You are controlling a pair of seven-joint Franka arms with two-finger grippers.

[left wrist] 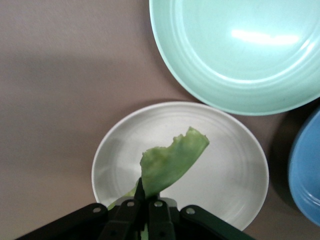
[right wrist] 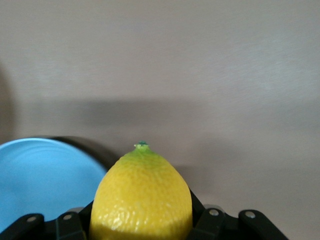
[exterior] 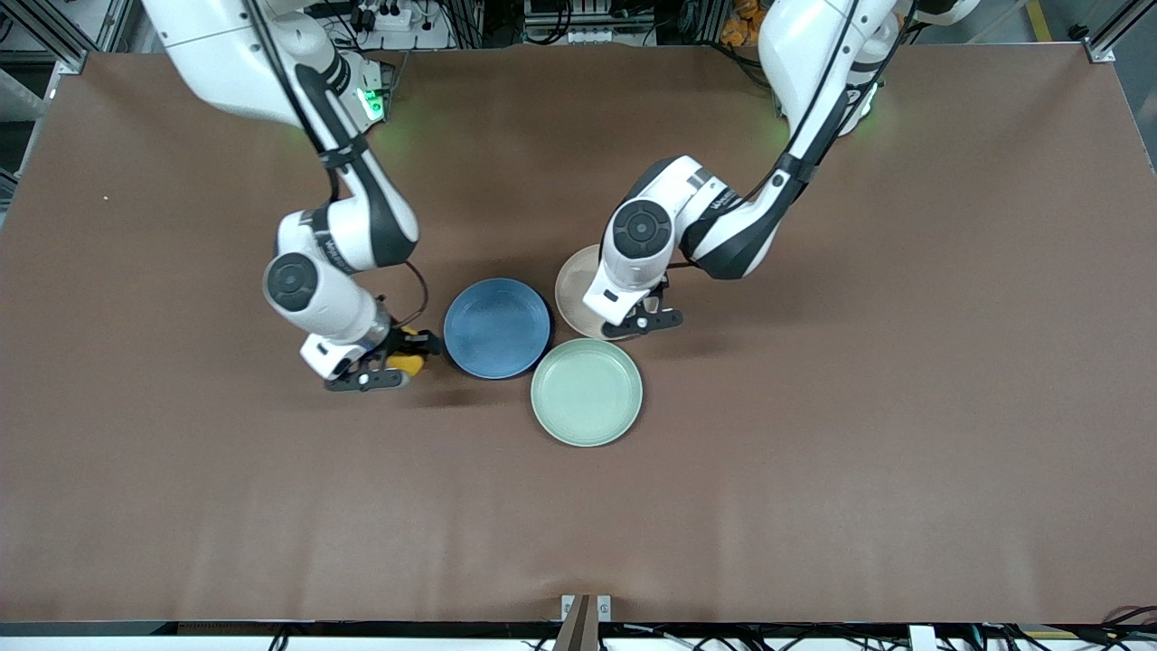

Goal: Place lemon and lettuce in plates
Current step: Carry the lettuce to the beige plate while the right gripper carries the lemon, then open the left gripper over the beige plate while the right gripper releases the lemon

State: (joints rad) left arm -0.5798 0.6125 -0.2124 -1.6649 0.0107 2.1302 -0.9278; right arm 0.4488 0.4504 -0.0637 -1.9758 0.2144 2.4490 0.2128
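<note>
My right gripper (exterior: pixel 390 360) is shut on the yellow lemon (exterior: pixel 409 362) and holds it over the table beside the blue plate (exterior: pixel 497 327). In the right wrist view the lemon (right wrist: pixel 141 200) fills the jaws and the blue plate's rim (right wrist: pixel 35 175) shows beside it. My left gripper (exterior: pixel 644 321) is shut on the green lettuce leaf (left wrist: pixel 172 161) and holds it over the pale beige plate (exterior: pixel 573 289), which my left arm partly hides in the front view. In the left wrist view the beige plate (left wrist: pixel 230 175) lies under the leaf.
A mint-green plate (exterior: pixel 587 391) lies nearer the front camera, touching both other plates; it also shows in the left wrist view (left wrist: pixel 240 50). The brown table (exterior: pixel 813 452) is bare around the three plates.
</note>
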